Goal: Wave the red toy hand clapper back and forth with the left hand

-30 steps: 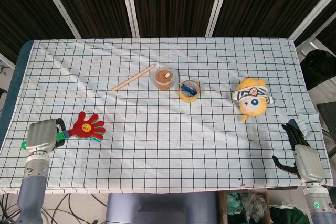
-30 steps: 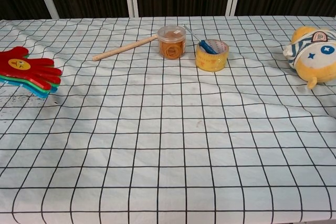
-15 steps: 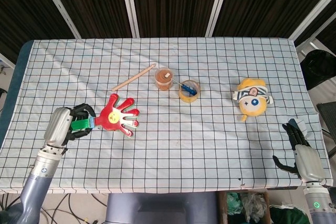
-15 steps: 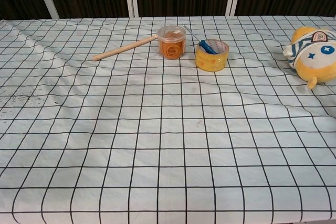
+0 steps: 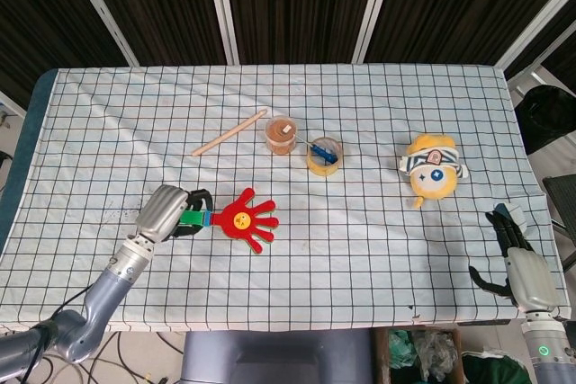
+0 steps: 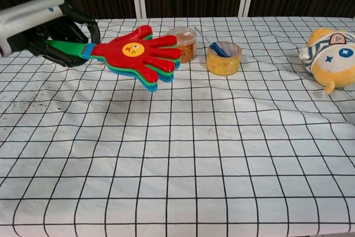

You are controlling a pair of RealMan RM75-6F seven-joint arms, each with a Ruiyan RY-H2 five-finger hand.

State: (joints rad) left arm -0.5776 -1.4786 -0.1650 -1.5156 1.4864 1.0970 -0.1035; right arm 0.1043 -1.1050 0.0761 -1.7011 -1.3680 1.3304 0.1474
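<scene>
The red toy hand clapper (image 5: 245, 218) is gripped by its green handle in the left robot hand (image 5: 167, 213) and has been swung from far out on the left to a spot above the desk (image 5: 360, 249), so the waving is judged to be going on. The right robot hand (image 5: 515, 254) is kept loose and holds nothing. Beyond the left robot hand, one stick (image 5: 229, 133), one small jar (image 5: 281, 134), one tape roll (image 5: 323, 156) and one plush toy (image 5: 431, 166) can be counted, with one clapper.

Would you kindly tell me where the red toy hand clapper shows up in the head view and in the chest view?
Head view: red toy hand clapper lies lower left of centre, its green handle held by the left hand.
Chest view: red toy hand clapper sits upper left, raised above the cloth, held by the left hand.
Shared landmark: the yellow tape roll, to the clapper's right in both.
</scene>
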